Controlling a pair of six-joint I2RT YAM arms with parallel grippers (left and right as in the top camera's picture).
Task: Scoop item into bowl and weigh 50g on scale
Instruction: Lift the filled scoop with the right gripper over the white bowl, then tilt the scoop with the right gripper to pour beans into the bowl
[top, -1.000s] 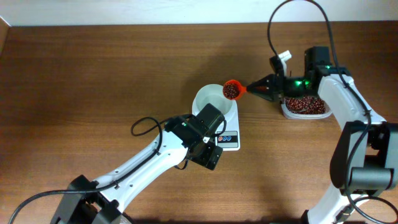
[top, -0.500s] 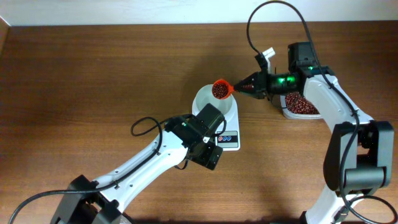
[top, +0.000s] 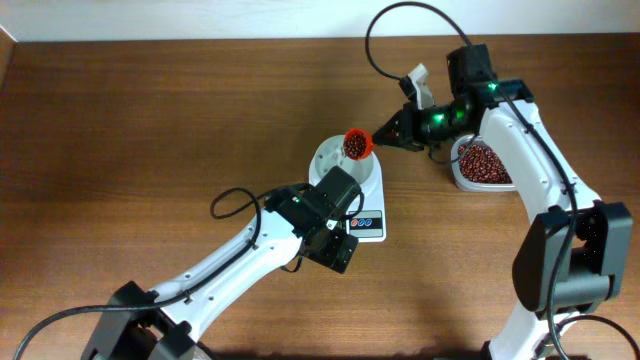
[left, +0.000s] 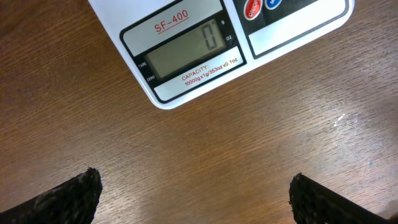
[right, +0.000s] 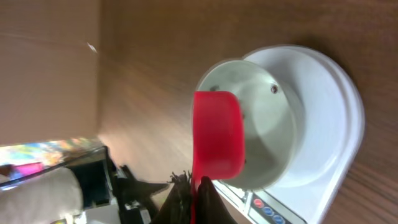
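Overhead: right fingers (top: 393, 132) clamp a scoop (top: 367, 141) of reddish-brown beans (top: 354, 147) (left fingers (left: 68, 199) spread).

Setting: robotics lab workstation.
A cabled left arm (top: 235, 262) and right arm (top: 520, 130) stand at a plain wood-grain tabletop (top: 130, 120) carrying a digital scale (top: 374, 195) and a tub (top: 460, 180) of beans (top: 483, 165).

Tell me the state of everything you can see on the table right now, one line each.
red plastic scoop, loaded with small dark reddish-brown beans, over the bowl's edge
small round white bowl, on the scale, nearly empty
flat white rectangular scale, switched on, display reads zero
clear rectangular plastic tub, holding a heap of beans
left fingers, spread open, empty, in front of the scale
right fingers, shut on the scoop's handle
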